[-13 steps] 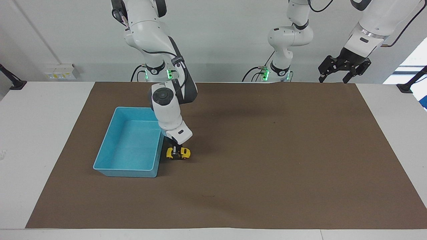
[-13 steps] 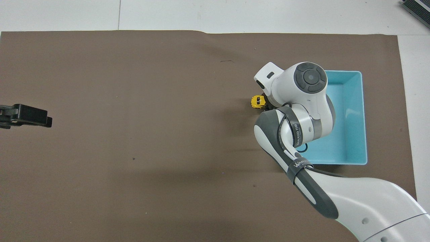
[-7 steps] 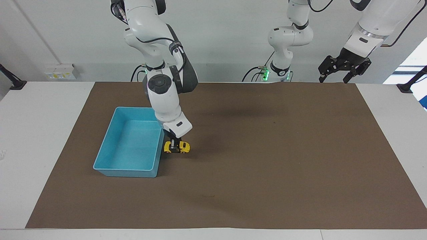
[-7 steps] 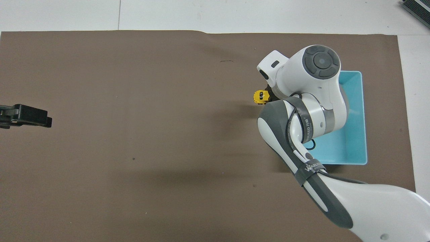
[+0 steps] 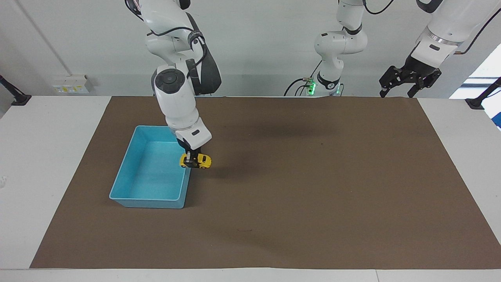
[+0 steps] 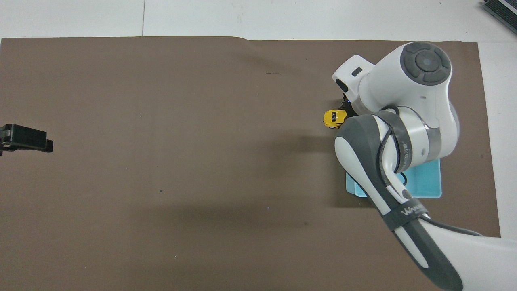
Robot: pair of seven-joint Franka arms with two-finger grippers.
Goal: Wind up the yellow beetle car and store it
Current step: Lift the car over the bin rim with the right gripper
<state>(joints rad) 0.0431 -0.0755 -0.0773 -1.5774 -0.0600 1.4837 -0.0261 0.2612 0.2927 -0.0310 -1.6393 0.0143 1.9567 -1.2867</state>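
**Yellow beetle car held aloft at the bin's rim**

The blue bin (image 5: 150, 172) sat on the brown mat (image 5: 313, 188) toward the right arm's end of the counter (image 5: 51, 156). In the facing view its floor showed bare, pale blue from wall to wall, with nothing lying in it. From overhead the right arm covered most of the bin, and only parts of the end nearest the robots showed (image 6: 428, 186).

The right pincer (image 5: 191, 158) hung over the bin's long wall on the side toward the middle of the mat, its fingers pinching the yellow beetle car (image 5: 197, 161). The car was clear of the mat, with its shadow lying on the brown surface beside the bin. It seemed to straddle the rim line, one end over the bin and the other over the mat, though the angle left the exact overlap unsure. Overhead, only one end of the car (image 6: 334, 119) peeked out from under the arm.

The left pincer (image 5: 409, 80) waited high above the mat's edge at the left arm's end, its fingers spread with nothing between them.

The mat from the bin toward the left arm's end carried nothing but a few small dark specks, and a white margin of counter ran around it.
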